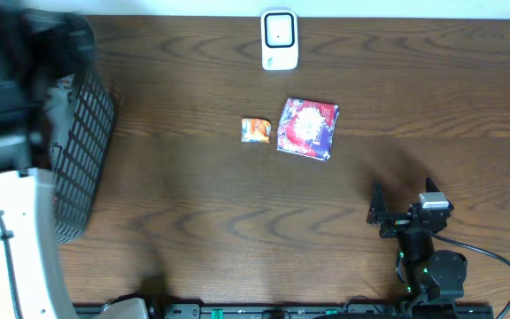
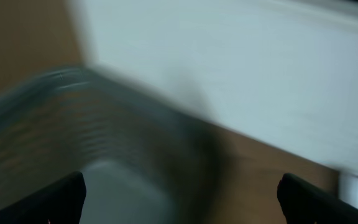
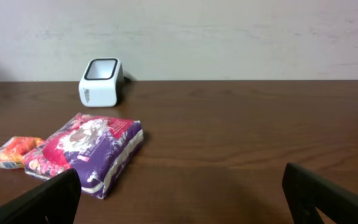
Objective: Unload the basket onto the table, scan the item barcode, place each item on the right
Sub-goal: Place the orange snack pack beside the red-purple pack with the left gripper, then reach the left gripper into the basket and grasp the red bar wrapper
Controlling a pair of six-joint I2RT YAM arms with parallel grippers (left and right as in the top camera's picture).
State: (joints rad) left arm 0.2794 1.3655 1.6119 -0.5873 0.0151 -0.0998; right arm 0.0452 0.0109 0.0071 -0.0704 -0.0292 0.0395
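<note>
L hand (image 2: 180, 190) wide open, empty, by basket (image 2: 55, 118). R hand (image 3: 179, 186) wide open, empty; bag (image 3: 86, 152), scanner (image 3: 101, 81) ahead on desk (image 3: 241, 137).

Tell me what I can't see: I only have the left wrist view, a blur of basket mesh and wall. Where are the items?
Observer: On the table lie a purple-and-red packet and a small orange packet just beside it.
Operator: Where do they get scanned?
Observer: A white scanner stands near the table's far edge, beyond both packets.
Operator: Is the other arm holding anything?
Observer: No; the right gripper is open and empty, short of the packets.
</note>
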